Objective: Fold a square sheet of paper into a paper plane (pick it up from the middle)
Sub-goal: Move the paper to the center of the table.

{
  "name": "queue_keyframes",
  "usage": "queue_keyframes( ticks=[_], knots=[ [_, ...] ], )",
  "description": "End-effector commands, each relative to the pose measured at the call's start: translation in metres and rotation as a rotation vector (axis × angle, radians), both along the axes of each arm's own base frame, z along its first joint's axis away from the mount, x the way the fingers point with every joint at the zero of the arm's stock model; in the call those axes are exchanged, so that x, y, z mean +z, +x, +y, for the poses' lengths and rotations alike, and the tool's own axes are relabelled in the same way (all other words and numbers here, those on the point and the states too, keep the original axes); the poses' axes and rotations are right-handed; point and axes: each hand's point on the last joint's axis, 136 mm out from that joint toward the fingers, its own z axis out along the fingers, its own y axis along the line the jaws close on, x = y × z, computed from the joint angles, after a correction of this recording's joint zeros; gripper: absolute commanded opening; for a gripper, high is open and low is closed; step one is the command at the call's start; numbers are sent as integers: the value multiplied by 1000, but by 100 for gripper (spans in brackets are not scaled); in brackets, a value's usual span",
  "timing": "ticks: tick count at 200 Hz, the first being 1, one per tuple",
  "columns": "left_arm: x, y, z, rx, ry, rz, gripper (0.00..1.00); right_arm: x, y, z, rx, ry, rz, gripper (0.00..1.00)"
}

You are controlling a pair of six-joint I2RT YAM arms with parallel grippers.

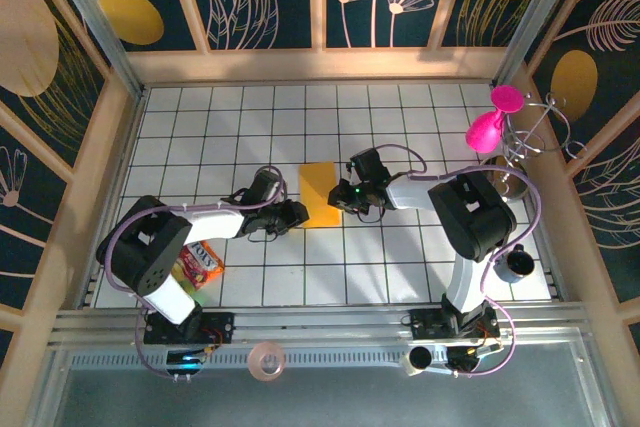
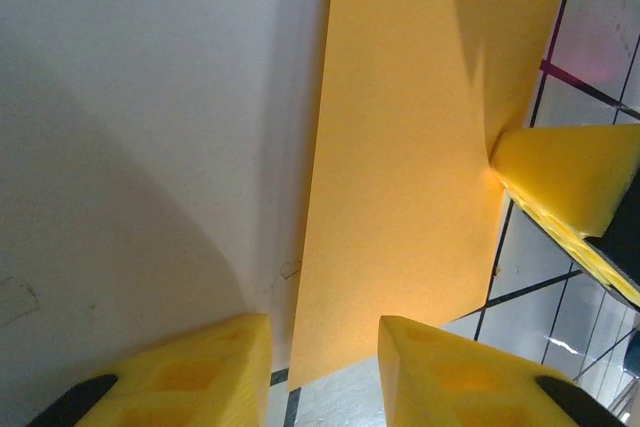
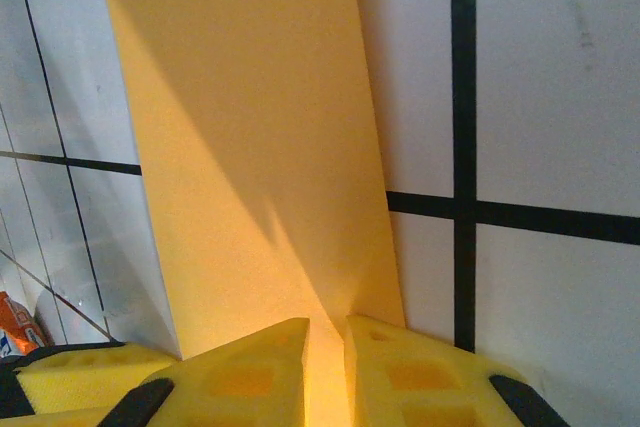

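The only lettering is on the snack packet (image 1: 201, 263), well behind the left gripper (image 1: 296, 213) by that arm's elbow: pale letters, perhaps "OYO", too small to be sure.

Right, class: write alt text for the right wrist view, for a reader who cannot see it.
An orange-yellow paper sheet lies beneath the yellow-tipped right pincer, with white, black-lined tiles behind it.
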Motion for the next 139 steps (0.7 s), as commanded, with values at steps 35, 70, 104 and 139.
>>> queue_keyframes(
  ticks=[35, 70, 104, 139],
  knots=[
    [8, 2, -19, -57, -78, -6, 31, -31, -14, -18, -11, -70, 81, 18],
    [21, 11, -30, -66, -127, -45, 31, -31, -13, -19, -16, -72, 76, 18],
    [19, 23, -29, -55, -106, -67, 31, -30, -12, -19, -17, -69, 70, 18],
    [6, 37, -20, -23, -85, -53, 30, -27, -11, -18, -19, -61, 61, 18]
  ],
)
